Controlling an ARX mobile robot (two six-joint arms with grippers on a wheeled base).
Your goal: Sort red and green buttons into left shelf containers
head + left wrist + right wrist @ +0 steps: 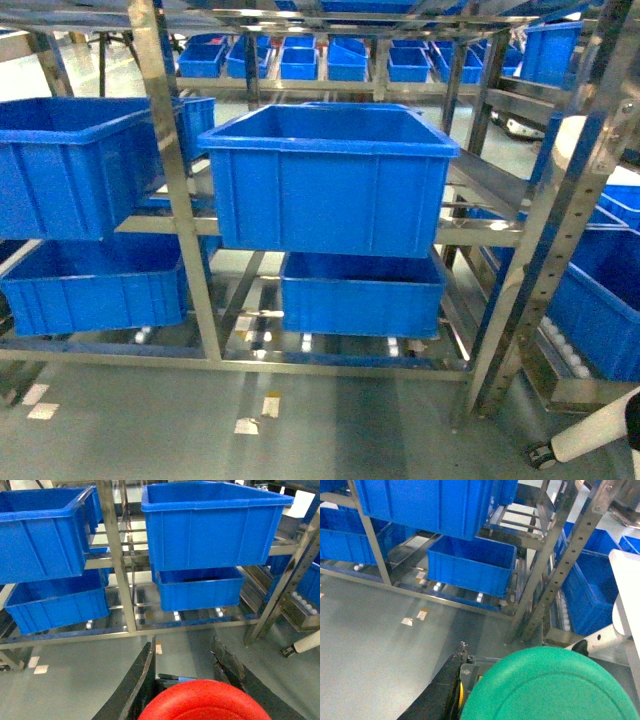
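Observation:
My left gripper (183, 647) is shut on a red button (205, 702), whose red cap fills the bottom of the left wrist view between the black fingers (135, 685). In the right wrist view my right gripper (520, 650) is shut on a green button (550, 685); its cap hides the right finger. Large blue tubs, the shelf containers, stand on the steel rack ahead: an upper middle one (330, 180) (215, 525), an upper left one (70, 165) (40, 530), and two lower ones (95, 285) (360, 295). Neither gripper shows in the head view.
Steel rack posts (185, 200) (545, 230) stand between me and the tubs. Small blue bins (300, 60) line the far shelf. More blue tubs (600, 300) and small white objects (565, 355) sit at the right. A white arm part (600, 430) crosses the bottom right corner.

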